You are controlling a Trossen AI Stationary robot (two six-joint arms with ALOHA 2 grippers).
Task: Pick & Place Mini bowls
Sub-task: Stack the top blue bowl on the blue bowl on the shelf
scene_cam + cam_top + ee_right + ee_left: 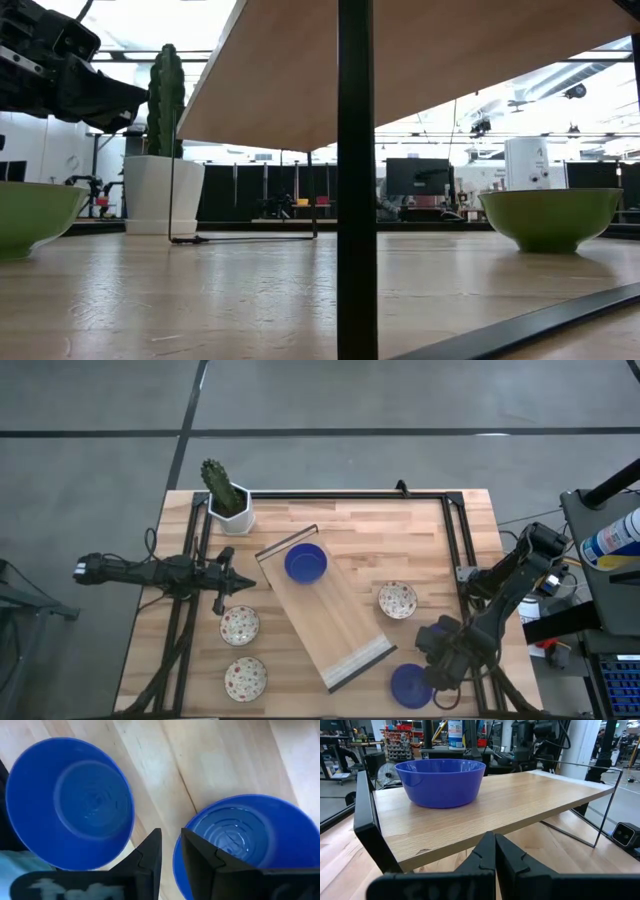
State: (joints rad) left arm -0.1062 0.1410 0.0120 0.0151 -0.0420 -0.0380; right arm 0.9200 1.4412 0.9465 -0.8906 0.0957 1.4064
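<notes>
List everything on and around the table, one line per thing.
blue bowls: three, cobalt; one on the shelf, two side by side at the table's right front corner, under the right gripper
patterned bowls: three, white with speckles; two left of the shelf, one right of it
shelf: one, light wood on a black frame; set diagonally mid-table
cactus: one, green, in a white pot; back left corner
table: one, light wood with black rails
left gripper: black, shut, empty; facing the shelf's left side
right gripper: black; low over the two corner blue bowls
</notes>
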